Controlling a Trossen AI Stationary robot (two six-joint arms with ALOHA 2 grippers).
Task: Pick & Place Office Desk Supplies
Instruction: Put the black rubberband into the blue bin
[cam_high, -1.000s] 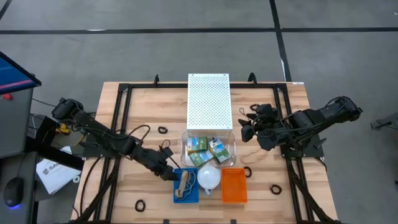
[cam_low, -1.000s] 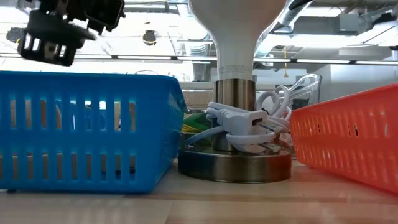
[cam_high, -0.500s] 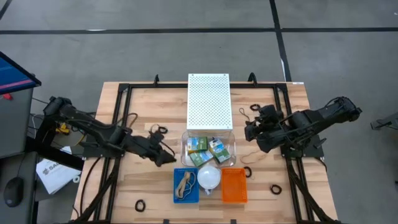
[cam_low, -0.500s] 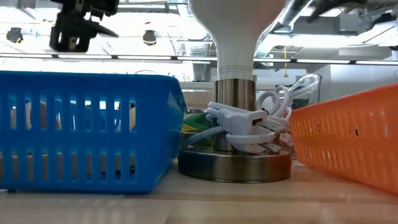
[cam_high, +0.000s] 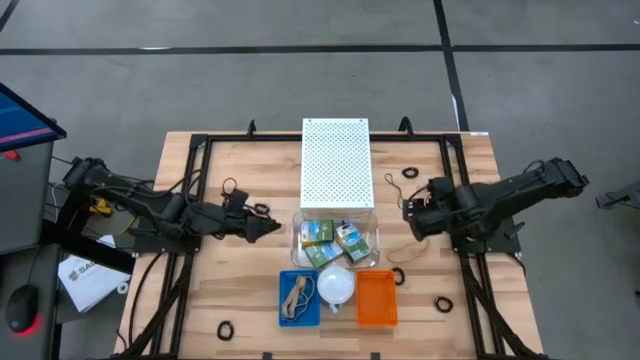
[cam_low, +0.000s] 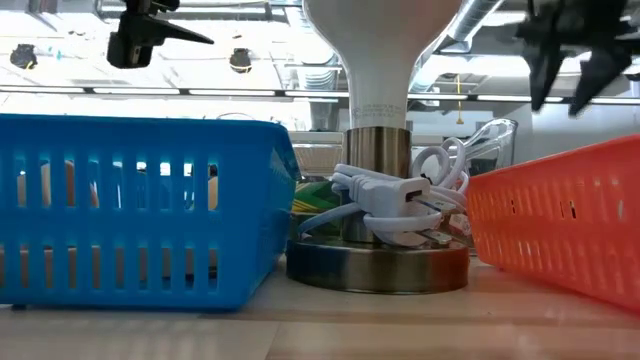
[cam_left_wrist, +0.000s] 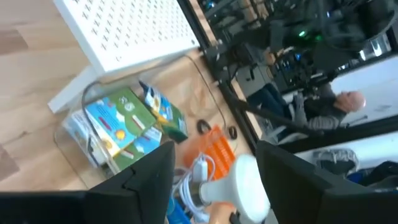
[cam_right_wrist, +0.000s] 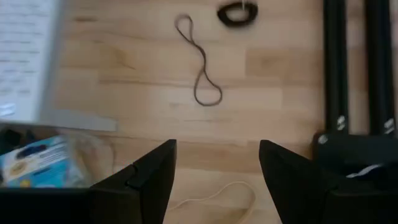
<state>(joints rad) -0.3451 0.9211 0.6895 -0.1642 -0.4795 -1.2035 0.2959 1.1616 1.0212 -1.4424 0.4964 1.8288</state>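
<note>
While boxed, crayon boxes (cam_high: 335, 240) lie tilted, diag.

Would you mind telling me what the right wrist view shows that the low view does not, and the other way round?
Only the right wrist view shows a twisted rubber band lying on bare wood, a black ring beyond it, a pale rubber band nearer the open right pincer, and a corner of the white perforated panel. Only the low view shows the blue basket, the orange basket, the lamp with its coiled white cable, and the ceiling beyond. Both show the wooden table.
</note>
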